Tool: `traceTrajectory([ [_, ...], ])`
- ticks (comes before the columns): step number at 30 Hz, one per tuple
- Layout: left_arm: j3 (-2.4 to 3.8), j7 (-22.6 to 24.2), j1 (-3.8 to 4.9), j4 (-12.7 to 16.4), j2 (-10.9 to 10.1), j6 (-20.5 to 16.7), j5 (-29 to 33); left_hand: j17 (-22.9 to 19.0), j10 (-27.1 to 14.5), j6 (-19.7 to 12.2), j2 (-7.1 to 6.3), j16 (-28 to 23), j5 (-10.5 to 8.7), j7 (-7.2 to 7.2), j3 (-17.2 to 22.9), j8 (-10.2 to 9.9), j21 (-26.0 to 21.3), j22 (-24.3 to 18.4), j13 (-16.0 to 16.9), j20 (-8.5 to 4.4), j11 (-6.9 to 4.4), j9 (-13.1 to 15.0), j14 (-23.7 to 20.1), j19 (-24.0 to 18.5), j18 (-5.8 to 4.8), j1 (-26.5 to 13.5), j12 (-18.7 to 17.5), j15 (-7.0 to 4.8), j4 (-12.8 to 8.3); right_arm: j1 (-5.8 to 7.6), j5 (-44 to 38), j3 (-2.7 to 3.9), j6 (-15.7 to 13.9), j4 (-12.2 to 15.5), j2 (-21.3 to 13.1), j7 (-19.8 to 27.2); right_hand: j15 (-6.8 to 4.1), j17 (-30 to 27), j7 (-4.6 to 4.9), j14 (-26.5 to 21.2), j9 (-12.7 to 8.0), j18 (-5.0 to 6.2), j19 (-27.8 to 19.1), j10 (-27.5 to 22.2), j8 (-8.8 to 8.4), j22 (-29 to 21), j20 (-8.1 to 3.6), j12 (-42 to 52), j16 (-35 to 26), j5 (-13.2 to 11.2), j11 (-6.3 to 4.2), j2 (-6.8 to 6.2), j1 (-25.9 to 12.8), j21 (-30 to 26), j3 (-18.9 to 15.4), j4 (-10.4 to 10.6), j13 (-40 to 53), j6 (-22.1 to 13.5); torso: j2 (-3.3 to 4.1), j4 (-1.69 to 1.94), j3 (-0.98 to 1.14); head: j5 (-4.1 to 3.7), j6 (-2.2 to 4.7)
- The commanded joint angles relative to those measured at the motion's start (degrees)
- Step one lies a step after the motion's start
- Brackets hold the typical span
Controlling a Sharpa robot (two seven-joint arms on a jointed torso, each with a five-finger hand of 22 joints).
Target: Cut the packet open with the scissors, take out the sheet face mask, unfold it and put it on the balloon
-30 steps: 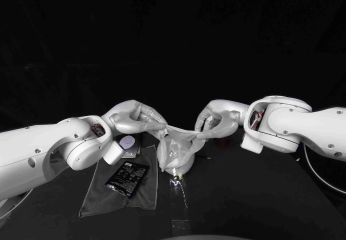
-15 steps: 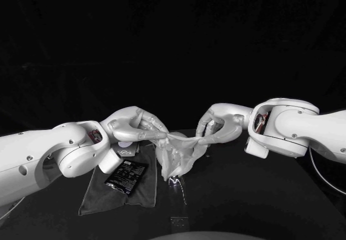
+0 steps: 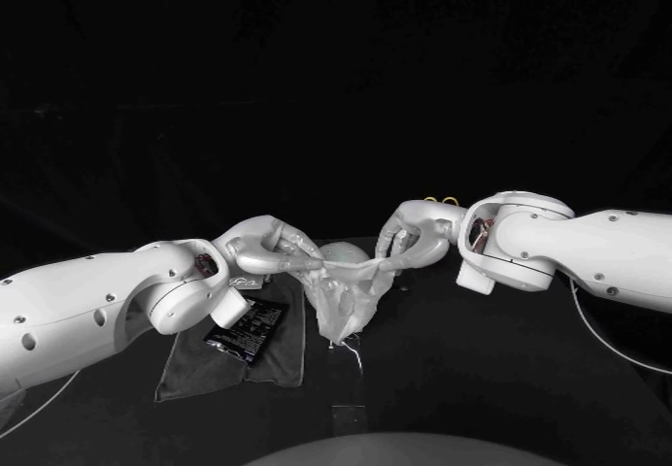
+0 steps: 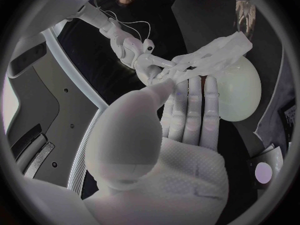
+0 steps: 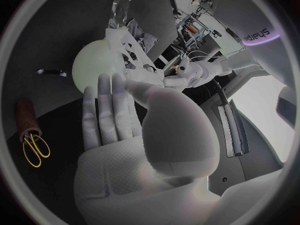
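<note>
My left hand [image 3: 273, 249] and right hand [image 3: 418, 240] each pinch a top edge of the translucent sheet mask [image 3: 343, 291]. The mask is stretched between them and hangs down, narrowing to a point. The pale balloon [image 3: 346, 256] sits just behind the mask's upper part. In the left wrist view the mask [image 4: 215, 52] lies against the balloon [image 4: 244, 92] beyond my fingers [image 4: 190, 115]. In the right wrist view the mask [image 5: 122, 45] drapes over the balloon [image 5: 90, 65]. The black packet [image 3: 247, 326] lies on a grey cloth [image 3: 210, 369]. The yellow-handled scissors [image 3: 446, 201] lie behind my right hand.
A flat card with a purple circle lies by the cloth near my left wrist. The scissors [image 5: 34, 149] sit in a brown case [image 5: 25, 116]. A shiny strip [image 3: 348, 416] lies on the table toward the front.
Both arms have moved a little lower, carrying the stretched mask closer to the balloon. Each hand keeps its pinch on the mask.
</note>
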Motion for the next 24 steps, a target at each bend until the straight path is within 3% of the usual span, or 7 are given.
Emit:
traceTrajectory([
  [1,0.22,0.33,-0.05,-2.81,1.36,-2.77,-0.08,0.05,0.23,0.32,0.58,-0.27,0.25,0.00,0.34,0.07,0.31,0.05,0.07,0.01,0.14,5.66,0.07,-0.48,0.95,0.18,-0.19,0.04,-0.09,-0.17,-3.42,0.06,-3.35,-2.74,1.77,1.63,0.01,0.07,0.04,0.16,0.48,0.53,0.26,-0.14,0.19,0.08,-0.03,-0.33,-0.29,0.24,-0.34,0.47,-0.02,0.09,0.06,-0.33,0.01,0.41,0.10,-0.05,0.06,0.00,-0.32],
  [8,0.94,1.82,0.32,-9.72,4.83,-3.80,0.29,0.06,0.23,0.28,0.62,-0.29,0.25,0.03,0.41,0.03,0.39,0.12,0.07,0.00,0.16,5.71,0.07,-0.53,0.95,0.17,-0.22,0.05,-0.15,-0.23,-5.64,0.11,-5.62,-8.67,5.91,2.88,0.01,0.07,0.03,0.16,0.49,0.53,0.27,-0.14,0.19,0.08,-0.03,-0.33,-0.30,0.24,-0.35,0.50,-0.01,0.08,0.07,-0.35,0.01,0.41,0.11,0.00,-0.02,-0.09,-0.44],
  [15,2.69,3.09,2.37,-16.27,8.68,-3.32,-0.73,0.06,0.20,0.24,0.65,-0.34,0.25,0.05,0.46,0.00,0.44,0.17,0.07,0.00,0.18,5.75,0.04,-0.60,0.94,0.19,-0.26,0.07,-0.22,0.57,-7.35,0.26,-6.97,-13.35,9.30,4.03,-0.01,0.07,0.02,0.15,0.49,0.53,0.28,-0.14,0.18,0.08,-0.04,-0.33,-0.31,0.24,-0.37,0.52,0.03,0.08,0.09,-0.41,0.01,0.41,-0.04,0.11,-0.02,0.30,-0.77],
  [24,3.17,3.68,4.08,-22.16,12.35,-2.99,-1.98,0.07,0.13,0.16,0.71,-0.43,0.25,0.10,0.55,-0.06,0.53,0.27,0.08,0.02,0.23,5.84,-0.05,-0.77,0.91,0.19,-0.34,0.11,-0.33,2.43,-9.69,0.48,-8.64,-18.73,12.75,5.26,-0.01,0.07,0.02,0.15,0.49,0.53,0.28,-0.14,0.18,0.08,-0.04,-0.33,-0.31,0.24,-0.37,0.52,0.03,0.08,0.09,-0.41,0.01,0.41,0.02,0.06,-0.05,0.52,-0.34],
])
